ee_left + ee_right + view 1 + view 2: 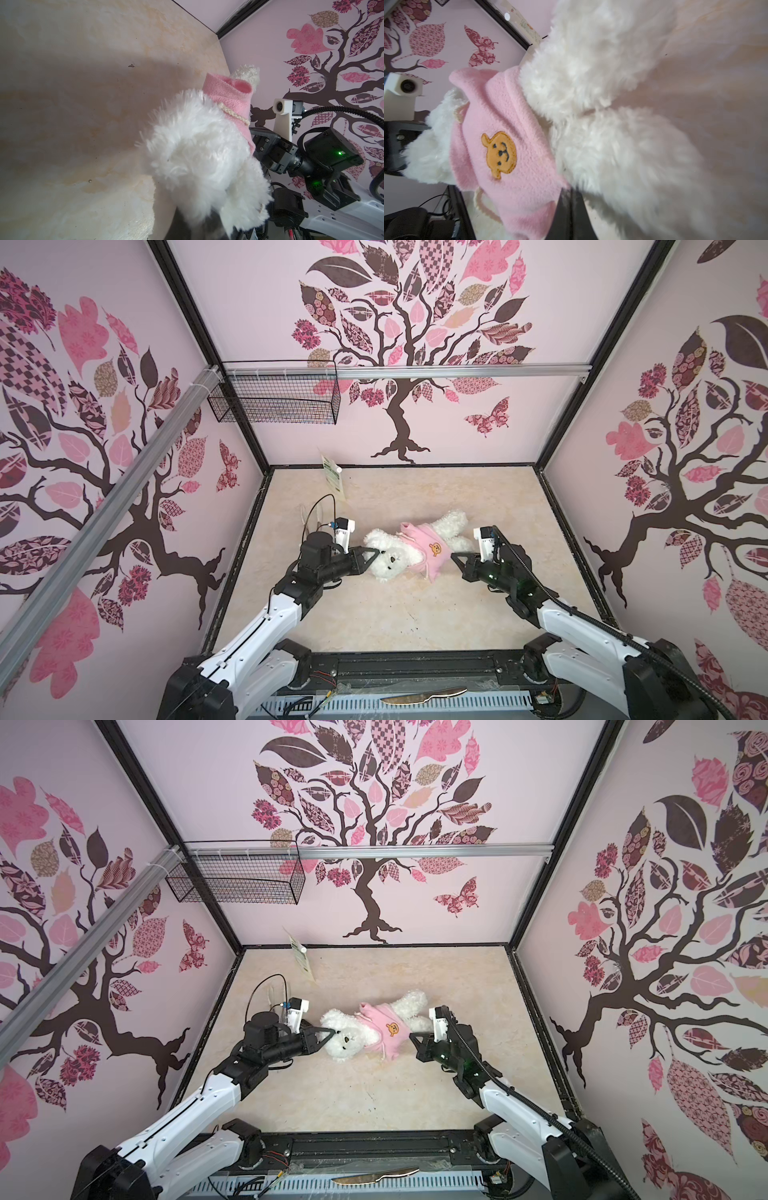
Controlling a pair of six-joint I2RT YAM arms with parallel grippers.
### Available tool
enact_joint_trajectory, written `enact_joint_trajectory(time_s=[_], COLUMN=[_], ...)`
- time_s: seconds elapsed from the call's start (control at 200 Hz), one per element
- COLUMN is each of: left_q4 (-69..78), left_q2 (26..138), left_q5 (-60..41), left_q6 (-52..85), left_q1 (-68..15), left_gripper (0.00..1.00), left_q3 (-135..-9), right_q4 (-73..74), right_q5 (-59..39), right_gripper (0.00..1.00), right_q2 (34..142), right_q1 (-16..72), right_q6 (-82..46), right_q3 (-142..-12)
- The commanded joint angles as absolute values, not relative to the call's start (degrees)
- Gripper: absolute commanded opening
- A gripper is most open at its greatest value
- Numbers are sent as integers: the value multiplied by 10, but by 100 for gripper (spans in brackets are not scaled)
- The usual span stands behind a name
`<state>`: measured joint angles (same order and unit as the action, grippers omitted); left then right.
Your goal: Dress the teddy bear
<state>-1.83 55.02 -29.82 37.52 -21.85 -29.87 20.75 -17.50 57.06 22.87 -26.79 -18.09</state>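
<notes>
The teddy bear (392,558) is held face up above the middle of the counter (374,614). Its long axis runs left to right: head left, legs right and slightly far. A pink hoodie (428,551) covers the trunk. The left end effector (371,552) is closed on the head fur. The right end effector (456,558), also closed, sits at the hem (533,212); whether it pinches cloth we cannot tell. We judge it the nearer one for pulling rightward.

I get soft, even light in both top views, only faint shadows on the table (374,614), and the walls (104,448) bow toward the edges. In the left wrist view a broad shadow crosses the table and the fur of the bear (197,162) glares white; in the right wrist view the near fur smears out of focus.
</notes>
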Motion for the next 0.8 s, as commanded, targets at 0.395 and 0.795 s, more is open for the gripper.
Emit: enact_joint_trajectory(time_s=[0.395,0.795], left_q4=[-17,-8], left_q2=[598,531], left_q5=[-343,-314], left_q6=[324,165], left_q1=[-231,-257], left_gripper=[0,0], left_q3=[-342,-324], right_q4=[213,69], right_q5=[-329,-87], right_gripper=[0,28], right_q2=[630,494], right_q1=[246,249], right_q6=[-150,-152], right_q3=[-263,-267])
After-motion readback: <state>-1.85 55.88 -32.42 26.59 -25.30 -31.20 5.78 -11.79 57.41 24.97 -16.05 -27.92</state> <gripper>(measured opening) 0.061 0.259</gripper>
